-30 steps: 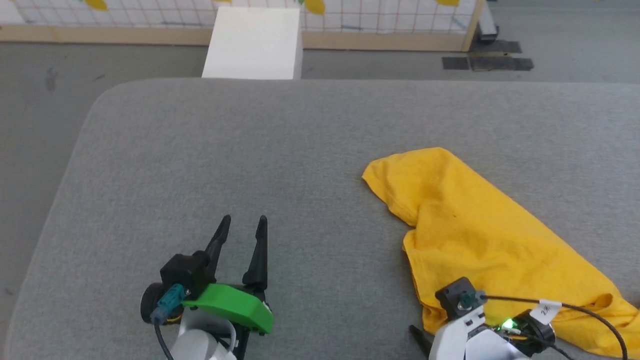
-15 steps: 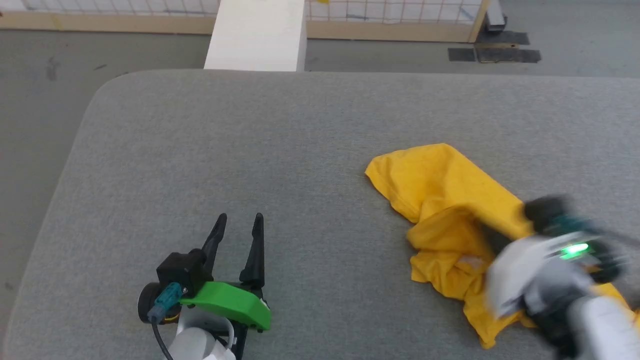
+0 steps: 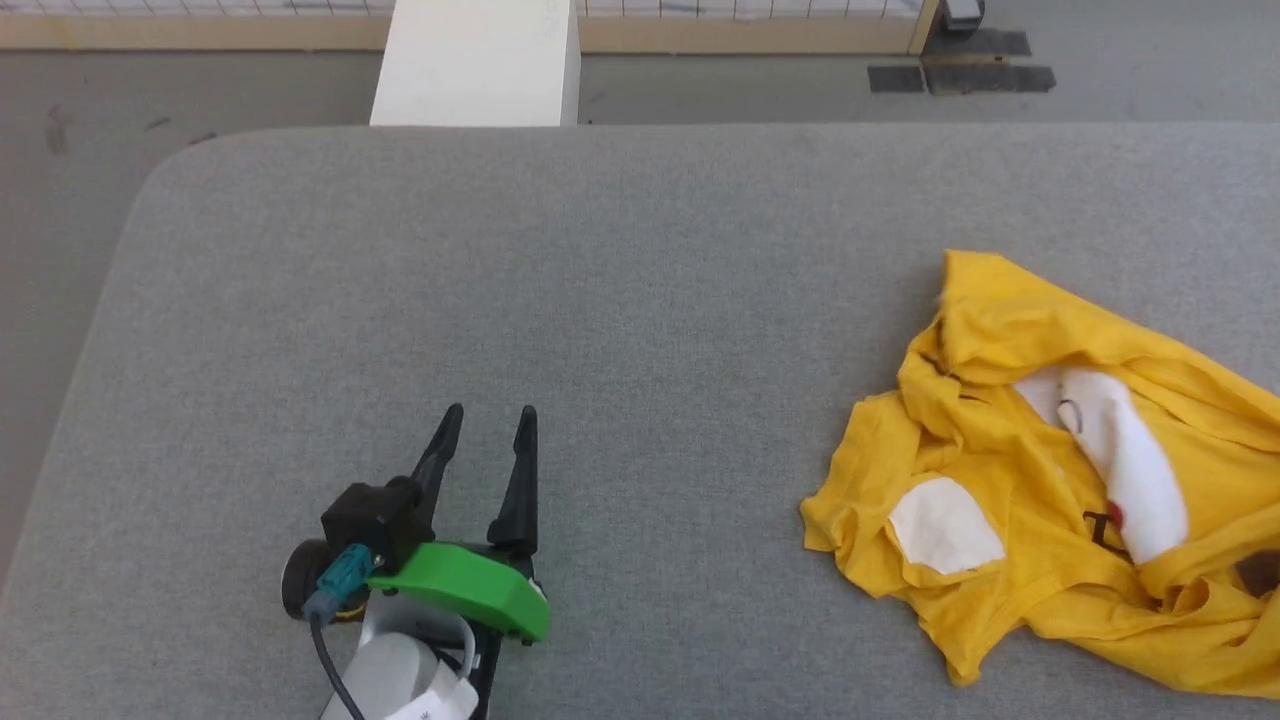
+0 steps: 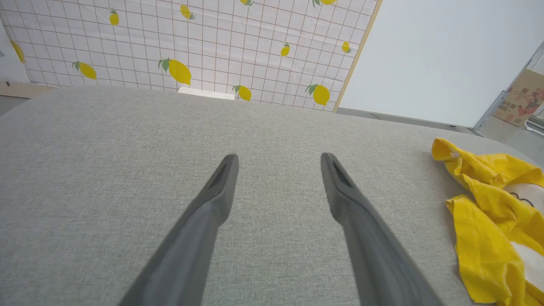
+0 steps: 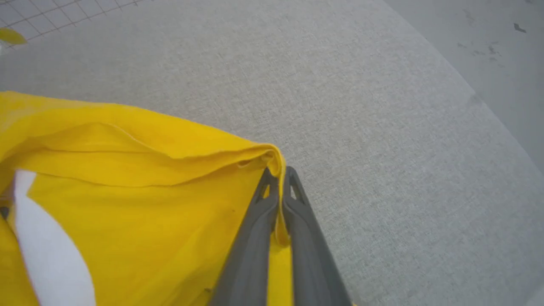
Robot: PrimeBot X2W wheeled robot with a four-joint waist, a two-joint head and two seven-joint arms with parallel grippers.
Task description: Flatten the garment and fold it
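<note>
Gray woven padding covers the wide work surface (image 3: 600, 300), which has rounded corners and stands on a gray floor (image 3: 60, 200); beyond its far edge is a white block (image 3: 475, 60), and in the left wrist view a grid curtain (image 4: 191, 42) printed with lemons hangs farther back. On the right part of the surface lies the garment (image 3: 1040, 560), a bright yellow T-shirt, crumpled and not flat; a white patch (image 3: 945, 525) shows on its near left part, and a white printed shape with black lines is seen more to the right, half hidden between folds. The left gripper (image 3: 491, 412) is at the near left, well apart from the garment; its two dark fingers stand apart over bare padding and hold nothing. The right gripper (image 5: 279, 170) has its fingers pressed together on a folded yellow edge of the garment; the cloth comes out between the tips and also lower between the fingers. At the right border of the head view a small dark spot sits on the cloth; it is perhaps this gripper, but I cannot tell.
</note>
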